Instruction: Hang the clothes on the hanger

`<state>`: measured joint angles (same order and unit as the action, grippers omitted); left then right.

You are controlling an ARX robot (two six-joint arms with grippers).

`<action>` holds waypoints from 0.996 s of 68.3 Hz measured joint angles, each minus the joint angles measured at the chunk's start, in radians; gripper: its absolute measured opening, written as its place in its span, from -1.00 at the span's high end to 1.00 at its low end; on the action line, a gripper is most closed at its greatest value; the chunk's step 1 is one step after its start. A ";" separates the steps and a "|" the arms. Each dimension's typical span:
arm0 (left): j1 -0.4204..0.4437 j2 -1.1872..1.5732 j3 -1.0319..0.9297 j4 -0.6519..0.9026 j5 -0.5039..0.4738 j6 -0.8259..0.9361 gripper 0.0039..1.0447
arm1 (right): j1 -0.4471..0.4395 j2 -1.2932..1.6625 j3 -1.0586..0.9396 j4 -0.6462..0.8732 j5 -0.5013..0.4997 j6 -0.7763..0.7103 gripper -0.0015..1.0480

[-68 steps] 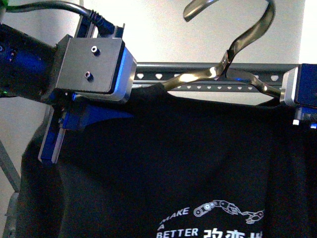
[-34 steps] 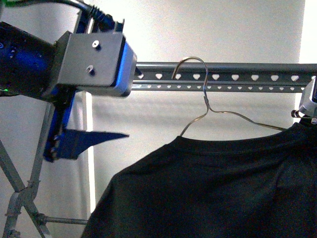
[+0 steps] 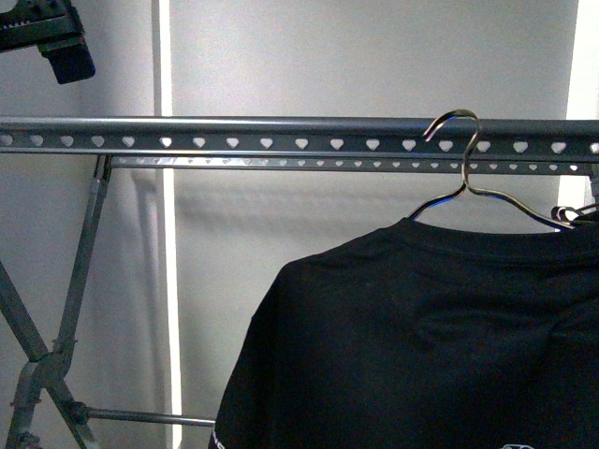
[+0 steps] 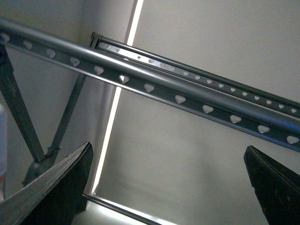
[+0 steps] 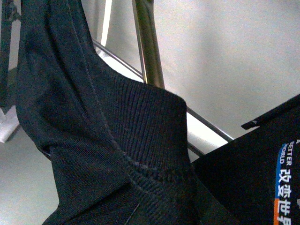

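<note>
Closest of all, in the right wrist view, the ribbed collar of the black printed top (image 5: 140,126) fills the picture; I cannot tell if the right end effector is gripping or has let go, because it is hidden. The left end effector (image 4: 167,154) is wide open with nothing in it; a moment ago it loomed big in the front view, and now it has pulled away to the top corner. The top has slid along towards the robot's right and hangs on the wire clothes hanger (image 3: 465,173); its hook is still in front of the front rail of the drying rack (image 3: 281,126). Behind is a plain wall (image 3: 328,56). I think the hanging is nearly done; only hooking it over the rail and letting go are left.
</note>
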<state>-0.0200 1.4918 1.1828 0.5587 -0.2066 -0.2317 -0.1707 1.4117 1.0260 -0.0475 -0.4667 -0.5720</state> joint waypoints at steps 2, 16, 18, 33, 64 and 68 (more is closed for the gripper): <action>0.008 0.005 0.005 -0.022 0.020 -0.027 -0.88 | -0.006 0.005 0.018 -0.014 0.005 0.027 0.94; 0.017 -0.150 -0.246 -0.135 0.208 0.176 -0.14 | -0.054 0.082 0.216 -0.156 0.049 0.248 0.94; 0.017 -0.177 -0.298 -0.109 0.208 0.188 -0.03 | -0.059 0.094 0.243 -0.167 0.060 0.266 0.94; 0.019 -0.312 -0.573 0.017 0.206 0.219 0.66 | -0.071 0.161 0.388 -0.204 0.131 0.315 0.94; 0.019 -0.563 -0.939 0.115 0.207 0.227 0.94 | 0.011 0.318 0.632 -0.370 0.303 0.304 0.94; 0.019 -0.595 -0.967 0.115 0.207 0.227 0.94 | 0.026 0.338 0.646 -0.376 0.334 0.297 0.94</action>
<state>-0.0013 0.8967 0.2153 0.6739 0.0006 -0.0051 -0.1448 1.7493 1.6722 -0.4236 -0.1326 -0.2749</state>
